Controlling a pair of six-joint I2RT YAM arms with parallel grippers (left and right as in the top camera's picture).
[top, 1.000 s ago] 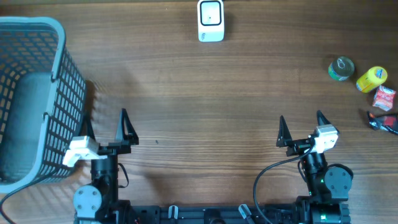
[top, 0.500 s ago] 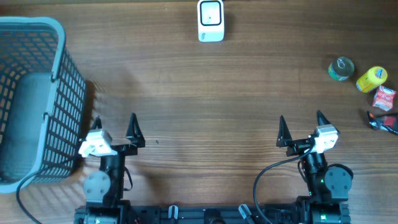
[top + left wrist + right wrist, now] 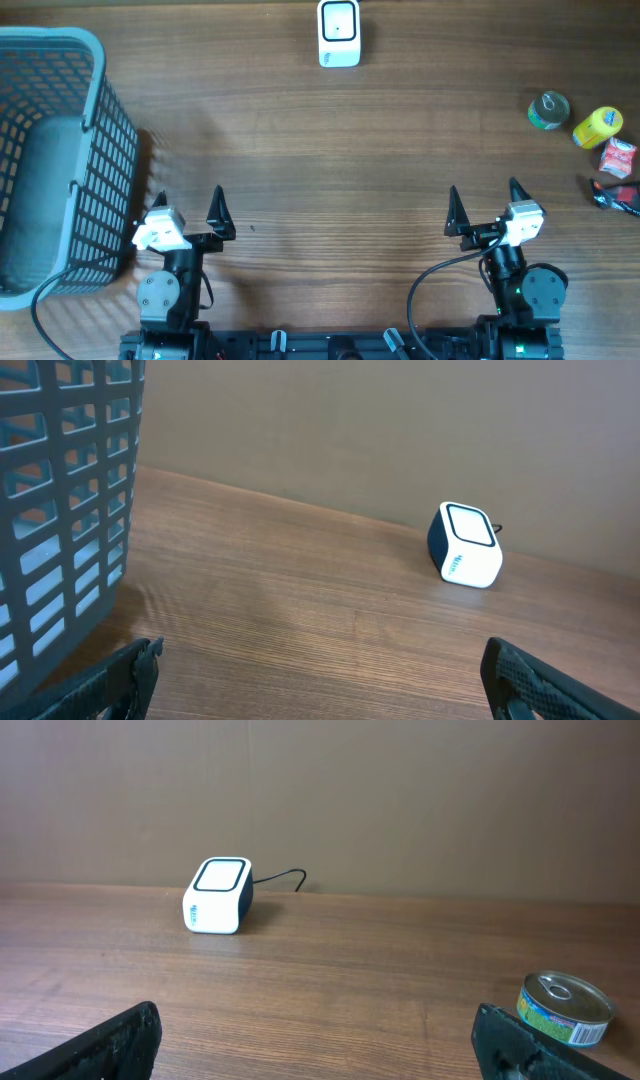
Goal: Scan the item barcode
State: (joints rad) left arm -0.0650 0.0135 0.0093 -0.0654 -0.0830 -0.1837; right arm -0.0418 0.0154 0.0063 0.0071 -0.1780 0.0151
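1. Groceries sit in a cluster at the right edge of the table [image 3: 330, 150], well apart from both arms: a tin can [image 3: 548, 110], a yellow bottle [image 3: 597, 127], a small red carton [image 3: 618, 157] and a dark packet [image 3: 618, 195].
2. The can is nearest the right pincer [image 3: 484, 195] and looks the likely pick. It is probably stiff, fairly heavy and smooth-walled, so apt to slip; grip across its round side.
3. The carton would be light and crushable; take it gently across its flat faces.
4. The right pincer and the left pincer [image 3: 189, 203] both stand spread wide, holding nothing.
5. The scanner [image 3: 339, 33] stands at the far middle edge, well apart from the items.
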